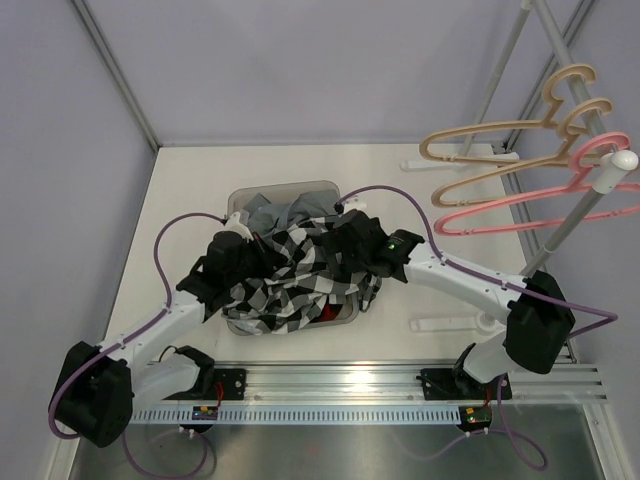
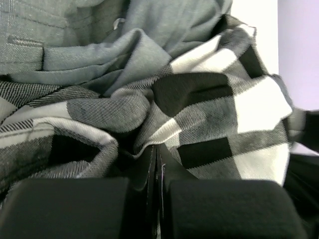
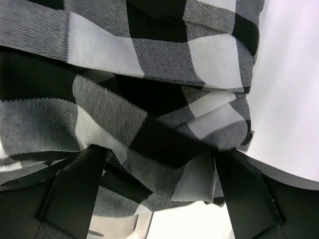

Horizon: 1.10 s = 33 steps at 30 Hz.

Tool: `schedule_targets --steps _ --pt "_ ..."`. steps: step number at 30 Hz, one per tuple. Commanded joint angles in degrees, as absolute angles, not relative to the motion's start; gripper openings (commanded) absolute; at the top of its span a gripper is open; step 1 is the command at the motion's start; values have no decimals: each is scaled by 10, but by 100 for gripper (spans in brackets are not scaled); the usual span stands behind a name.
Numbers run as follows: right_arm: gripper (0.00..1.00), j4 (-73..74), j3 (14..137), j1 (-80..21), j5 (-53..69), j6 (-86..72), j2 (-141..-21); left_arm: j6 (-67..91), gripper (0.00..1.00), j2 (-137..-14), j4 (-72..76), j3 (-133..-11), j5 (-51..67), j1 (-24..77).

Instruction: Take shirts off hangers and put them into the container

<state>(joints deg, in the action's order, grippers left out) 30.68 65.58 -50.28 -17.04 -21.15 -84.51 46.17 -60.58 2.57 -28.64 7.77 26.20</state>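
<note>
Now three shirts lie bunched in one translucent plastic container [image 1: 285, 188]: the checked shirt [image 1: 295, 280] under both grippers, the grey shirt [image 1: 285, 212] just beyond them, and a corner of the red shirt [image 1: 327, 312] on their near side. The left gripper [image 2: 157, 169] is pressed together against a soft checked fold. The right gripper [image 3: 159, 154] stands wide apart, with woven checked cloth between its fingers. Three thin curved hangers [image 1: 500, 140], two tan and one pink, hang well apart to its right.

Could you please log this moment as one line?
left gripper: shut on black-and-white checked cloth shirt | right gripper: open astride it | translucent grey plastic container: shirts inside | tan and pink hangers: bare
</note>
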Motion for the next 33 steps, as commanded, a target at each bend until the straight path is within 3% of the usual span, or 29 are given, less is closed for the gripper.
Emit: schedule_targets --steps 1,5,7,8,12,14,15,17,18,19,24,33 --pt "96 252 644 -497 -178 -227 -860 458 0 -571 41 -284 84 260" --pt "85 239 635 -497 -166 -231 -874 454 0 -558 26 -280 75 260" --pt "72 240 637 -497 -168 -230 -877 454 0 -557 25 -277 76 259" --pt "59 241 639 -497 -171 -231 -877 453 0 -557 26 -276 76 259" --pt "44 246 654 -497 -167 -222 -876 454 0 -570 33 -272 80 258" --pt "32 258 664 -497 -178 -221 -878 455 0 -571 38 -268 83 259" --pt "21 262 675 -497 -180 -220 -878 456 0 -572 39 -267 83 259" --pt "15 272 689 -497 -188 -213 -878 456 0 -572 40 -265 82 259" --pt "3 275 710 -497 -187 -207 -882 457 0 -572 40 -265 81 259" --pt "0 285 724 -497 -186 -194 -885 457 0 -572 40 -264 80 258" --pt "0 306 853 -497 -147 -141 -912 461 0 -572 40 -254 78 258" --pt "0 327 1080 -497 75 -134 -997 449 0 -512 -17 -258 37 253"
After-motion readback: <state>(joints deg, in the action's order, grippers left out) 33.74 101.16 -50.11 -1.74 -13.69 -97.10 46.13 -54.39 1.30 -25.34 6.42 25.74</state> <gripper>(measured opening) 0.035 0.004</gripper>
